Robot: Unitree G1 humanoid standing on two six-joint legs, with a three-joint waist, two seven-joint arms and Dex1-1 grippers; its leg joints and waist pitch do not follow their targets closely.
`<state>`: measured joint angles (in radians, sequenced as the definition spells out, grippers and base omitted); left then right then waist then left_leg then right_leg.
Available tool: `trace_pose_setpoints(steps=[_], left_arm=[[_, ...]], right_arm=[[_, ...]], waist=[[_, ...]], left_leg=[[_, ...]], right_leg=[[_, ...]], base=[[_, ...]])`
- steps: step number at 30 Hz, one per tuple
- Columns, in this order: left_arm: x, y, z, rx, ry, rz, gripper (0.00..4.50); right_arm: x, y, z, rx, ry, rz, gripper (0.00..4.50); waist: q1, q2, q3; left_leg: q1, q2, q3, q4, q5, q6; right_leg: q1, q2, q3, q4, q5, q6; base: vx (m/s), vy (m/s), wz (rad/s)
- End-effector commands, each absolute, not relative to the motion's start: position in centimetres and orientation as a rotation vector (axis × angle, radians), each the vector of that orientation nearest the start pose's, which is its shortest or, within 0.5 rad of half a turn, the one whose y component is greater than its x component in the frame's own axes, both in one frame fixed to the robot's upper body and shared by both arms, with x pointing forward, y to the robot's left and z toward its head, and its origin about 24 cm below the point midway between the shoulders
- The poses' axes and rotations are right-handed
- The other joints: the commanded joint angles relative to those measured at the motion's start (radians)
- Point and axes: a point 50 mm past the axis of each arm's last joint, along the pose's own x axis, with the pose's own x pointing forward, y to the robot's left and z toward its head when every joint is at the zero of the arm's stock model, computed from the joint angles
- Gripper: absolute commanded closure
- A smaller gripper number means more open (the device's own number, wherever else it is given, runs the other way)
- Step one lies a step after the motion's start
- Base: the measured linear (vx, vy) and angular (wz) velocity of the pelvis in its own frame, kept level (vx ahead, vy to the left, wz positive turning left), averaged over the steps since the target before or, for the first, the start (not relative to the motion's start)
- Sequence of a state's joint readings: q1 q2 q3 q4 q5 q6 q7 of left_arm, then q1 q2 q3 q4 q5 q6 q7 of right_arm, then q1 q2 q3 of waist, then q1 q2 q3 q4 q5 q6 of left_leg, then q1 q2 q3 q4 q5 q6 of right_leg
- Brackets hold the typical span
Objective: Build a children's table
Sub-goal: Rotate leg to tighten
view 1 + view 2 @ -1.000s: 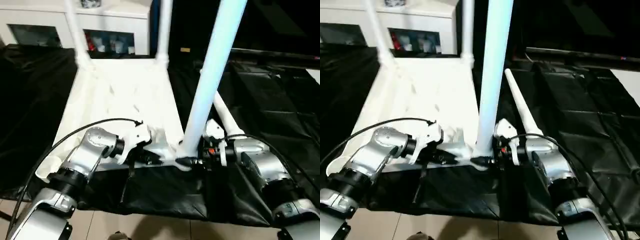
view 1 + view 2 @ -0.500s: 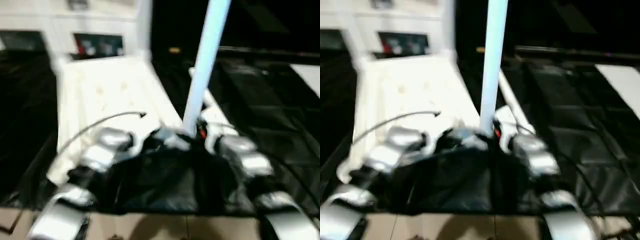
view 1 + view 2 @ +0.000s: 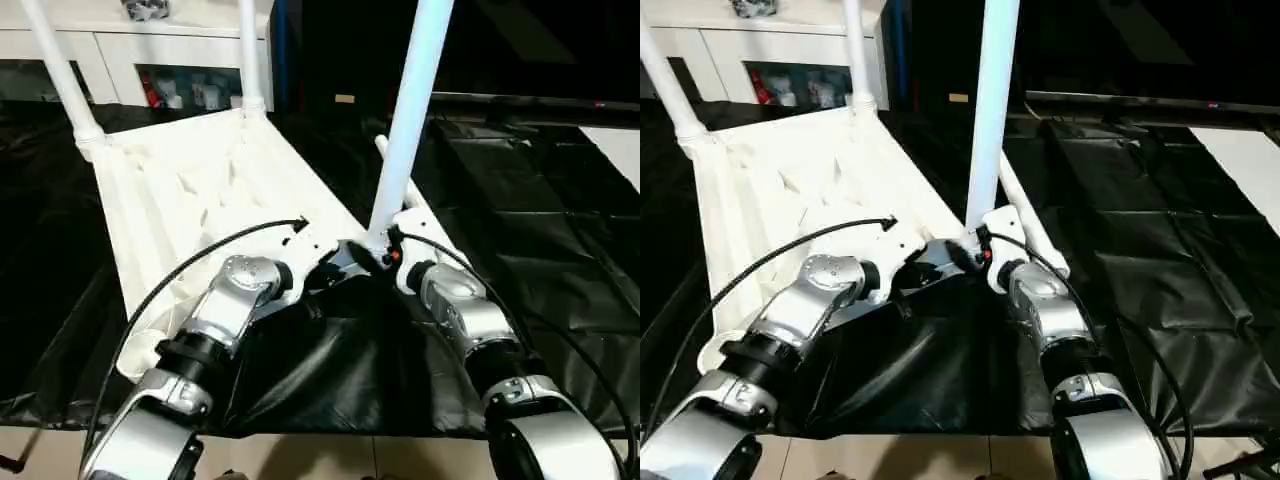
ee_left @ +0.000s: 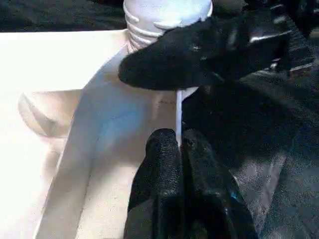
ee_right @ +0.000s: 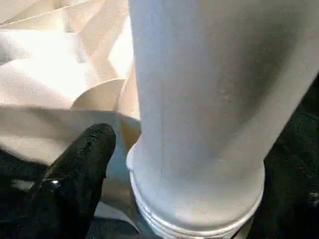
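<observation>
A black sheet (image 3: 560, 230) covers the work surface, and on it the white table top (image 3: 190, 190) lies underside up, ribs showing, running from 7 o'clock toward 12 o'clock in the head views. Two legs stand upright in its far corner sockets: one (image 3: 55, 70) at 11 o'clock, another (image 3: 250, 55) near 12 o'clock. A third leg (image 3: 410, 110) rises at the near right corner, its threaded base (image 5: 194, 209) at the socket. A fourth leg (image 3: 1025, 225) lies flat on the sheet just beyond it, toward 1 o'clock. The left gripper (image 4: 178, 144) is pinched closed on the thin edge of the top beside that corner. The right gripper (image 3: 383, 257) sits against the standing leg's base; whether its jaws are closed around it cannot be told.
</observation>
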<state>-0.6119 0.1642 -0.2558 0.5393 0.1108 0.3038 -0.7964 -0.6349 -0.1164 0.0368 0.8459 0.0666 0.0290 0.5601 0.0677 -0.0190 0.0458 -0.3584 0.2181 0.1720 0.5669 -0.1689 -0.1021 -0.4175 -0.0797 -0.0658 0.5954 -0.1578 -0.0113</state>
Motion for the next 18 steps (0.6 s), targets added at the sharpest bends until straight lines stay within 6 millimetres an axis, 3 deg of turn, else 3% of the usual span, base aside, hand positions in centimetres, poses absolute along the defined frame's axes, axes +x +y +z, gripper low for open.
trace_pose_setpoints(steps=[1,4,6,7,12,18], left_arm=[[32.4,6.4,6.8,0.312,0.280,-1.148,4.50],[32.0,7.0,6.9,0.316,0.278,-1.217,4.50],[31.4,7.8,6.9,0.325,0.287,-1.304,4.50],[31.4,8.0,6.9,0.330,0.291,-1.316,4.50],[30.9,9.4,6.8,0.353,0.331,-1.408,4.50],[30.5,10.4,6.8,0.362,0.374,-1.476,4.50]], right_arm=[[33.6,-10.1,2.6,-0.077,0.313,0.834,0.43],[33.1,-11.0,2.7,-0.112,0.307,0.930,0.43],[32.2,-11.9,2.9,-0.143,0.308,1.052,0.43],[32.1,-12.1,2.9,-0.150,0.310,1.073,0.43],[30.6,-13.2,3.3,-0.167,0.349,1.259,0.43],[29.8,-13.6,3.4,-0.162,0.392,1.361,0.76]], waist=[[0.006,-0.002,-0.066],[0.007,0.001,-0.066],[0.018,-0.002,-0.065],[0.022,0.002,-0.064],[0.030,0.001,-0.060],[0.032,0.000,-0.061]], left_leg=[[-0.004,0.004,0.009,-0.053,-0.202,0.064],[-0.002,0.004,0.010,-0.053,-0.194,0.071],[0.000,0.006,0.010,-0.052,-0.208,0.082],[0.005,0.010,0.011,-0.054,-0.224,0.078],[0.009,0.011,0.012,-0.057,-0.260,0.065],[0.005,0.011,0.009,-0.059,-0.246,0.051]], right_leg=[[0.063,-0.046,0.033,-0.065,-0.199,-0.207],[0.062,-0.046,0.035,-0.061,-0.177,-0.221],[0.065,-0.047,0.035,-0.063,-0.190,-0.219],[0.059,-0.047,0.035,-0.064,-0.207,-0.219],[0.057,-0.044,0.035,-0.070,-0.263,-0.207],[0.058,-0.048,0.035,-0.069,-0.281,-0.200]], base=[[0.000,0.000,0.00],[0.000,0.000,0.00],[0.000,0.000,0.00],[0.000,0.000,0.00],[0.000,0.000,0.00],[0.000,0.000,0.00]])
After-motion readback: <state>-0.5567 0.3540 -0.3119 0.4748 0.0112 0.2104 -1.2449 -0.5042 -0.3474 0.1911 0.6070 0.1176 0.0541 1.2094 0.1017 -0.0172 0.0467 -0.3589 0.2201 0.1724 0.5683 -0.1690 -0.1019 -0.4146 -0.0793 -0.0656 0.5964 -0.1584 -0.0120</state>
